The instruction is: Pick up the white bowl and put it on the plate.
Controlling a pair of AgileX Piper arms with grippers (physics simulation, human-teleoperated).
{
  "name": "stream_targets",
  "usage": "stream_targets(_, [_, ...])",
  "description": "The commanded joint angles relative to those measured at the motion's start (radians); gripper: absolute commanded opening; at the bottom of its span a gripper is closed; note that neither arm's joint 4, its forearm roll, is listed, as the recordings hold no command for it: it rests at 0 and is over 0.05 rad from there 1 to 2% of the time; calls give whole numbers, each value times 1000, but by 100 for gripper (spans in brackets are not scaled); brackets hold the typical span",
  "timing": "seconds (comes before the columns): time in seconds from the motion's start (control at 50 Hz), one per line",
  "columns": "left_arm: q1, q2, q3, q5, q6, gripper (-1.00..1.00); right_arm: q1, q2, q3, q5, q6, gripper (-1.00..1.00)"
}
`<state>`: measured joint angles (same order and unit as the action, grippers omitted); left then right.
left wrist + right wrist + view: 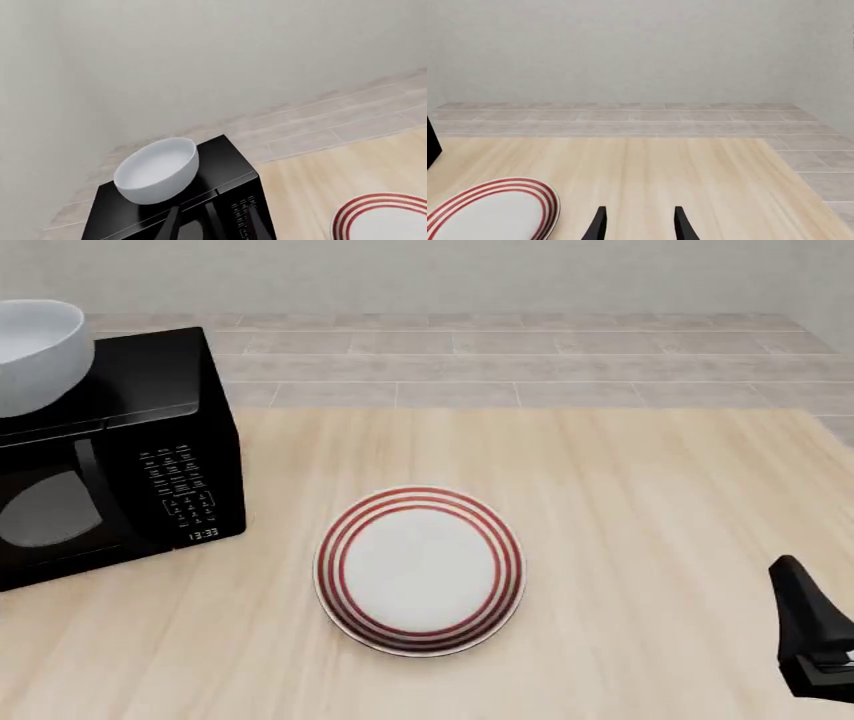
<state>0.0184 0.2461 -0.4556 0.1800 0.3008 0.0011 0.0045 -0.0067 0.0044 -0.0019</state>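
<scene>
The white bowl point(34, 355) sits upright on top of a black microwave point(120, 460) at the table's far left; the left wrist view shows the white bowl point(158, 170) just beyond my left gripper point(213, 227). That gripper is open, its dark fingers hard to make out against the microwave point(227, 170), and it is out of the front view. The red-ringed plate point(419, 570) lies flat at mid-table, bare, and shows as the plate point(387, 220) and the plate point(490, 212). My right gripper point(801, 600) hovers at the near right, well off the plate, and the right gripper point(639, 227) is open and empty.
The microwave has its door shut and its keypad facing the arms; its edge point(432, 145) shows in the right wrist view. Light wooden tabletop point(641, 500) surrounds the plate. A tiled floor strip point(534, 360) and a pale wall lie beyond the table's far edge.
</scene>
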Motion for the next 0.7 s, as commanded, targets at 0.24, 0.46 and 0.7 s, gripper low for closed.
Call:
stream_targets(0.24, [-31,77,-258,172,230,100,0,6,4,-10,0,100])
stream_targets(0.46, [-39,187,-430,278,347,100,1,1,0,-2,0,100])
stream_targets(0.7, [-32,291,-564,389,470,100,1,1,0,-2,0,100])
